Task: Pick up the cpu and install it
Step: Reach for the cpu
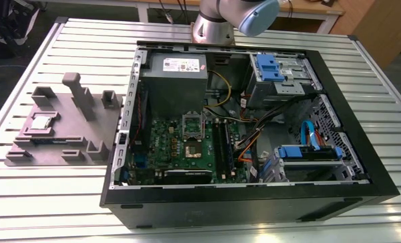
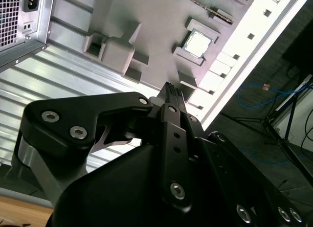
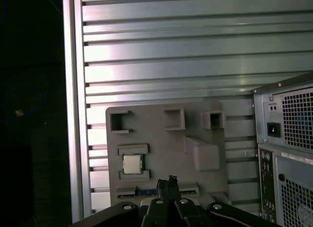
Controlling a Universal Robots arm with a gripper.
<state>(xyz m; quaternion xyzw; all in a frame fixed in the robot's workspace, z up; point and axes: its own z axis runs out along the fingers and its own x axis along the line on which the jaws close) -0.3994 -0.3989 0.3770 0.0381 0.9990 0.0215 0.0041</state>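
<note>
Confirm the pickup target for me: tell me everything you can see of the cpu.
The cpu is a small, thin square chip with a pale silvery metal top. It lies flat in a framed seat of the grey fixture, which sits to the exterior view's left of the case. The gripper is apart from it.

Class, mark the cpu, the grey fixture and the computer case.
cpu (image 3: 130,164), first wrist view, centre of its metal top.
grey fixture (image 3: 166,148), first wrist view, bare flat face.
computer case (image 1: 241,207), exterior view, black outer wall.
</note>
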